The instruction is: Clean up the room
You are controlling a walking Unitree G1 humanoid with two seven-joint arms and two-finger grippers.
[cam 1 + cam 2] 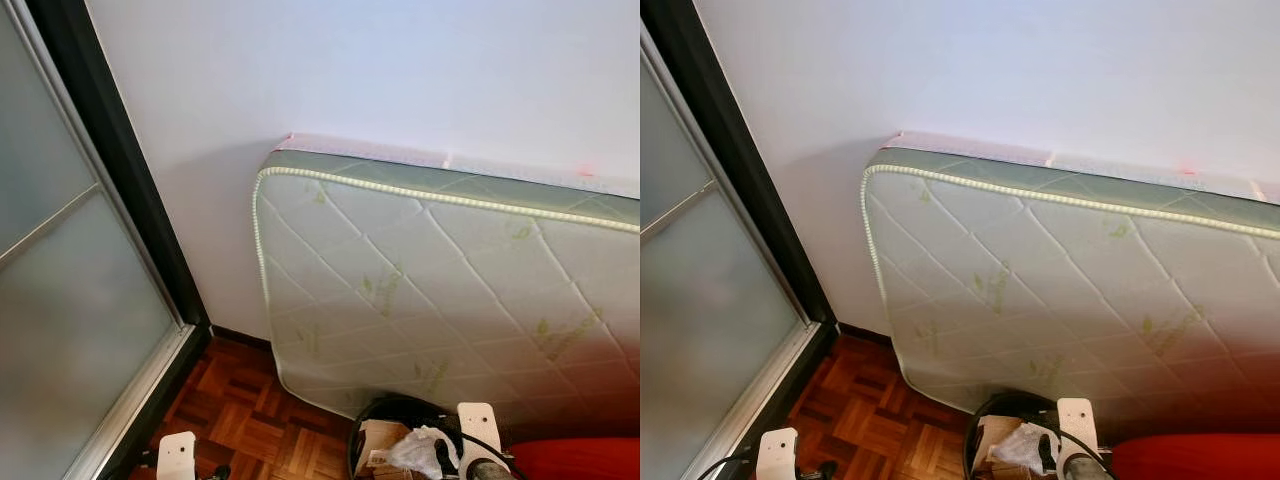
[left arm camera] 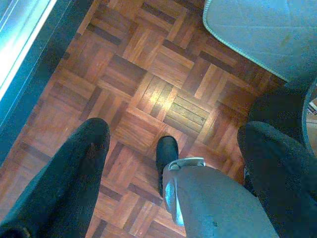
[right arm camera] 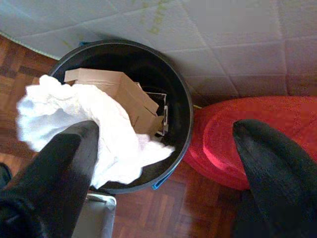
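Observation:
A black round bin (image 3: 184,115) stands on the parquet against the foot of a mattress, with a brown cardboard box (image 3: 124,93) inside it. My right gripper (image 3: 168,146) hangs open just above the bin, its fingers wide apart. A crumpled white paper (image 3: 57,111) lies over the bin's near rim and rests against one finger (image 3: 74,153); nothing is pinched. In the left eye view the bin (image 1: 358,425) and the paper (image 1: 420,447) sit at the bottom edge. My left gripper (image 2: 178,136) is open over bare floor, above my own foot (image 2: 166,151).
A quilted mattress (image 1: 450,290) leans on its side against the white wall. A frosted sliding door (image 1: 70,300) with a dark frame runs along the left. A red cushion-like thing (image 3: 257,134) lies right beside the bin. Parquet floor (image 1: 240,410) lies between the door and the bin.

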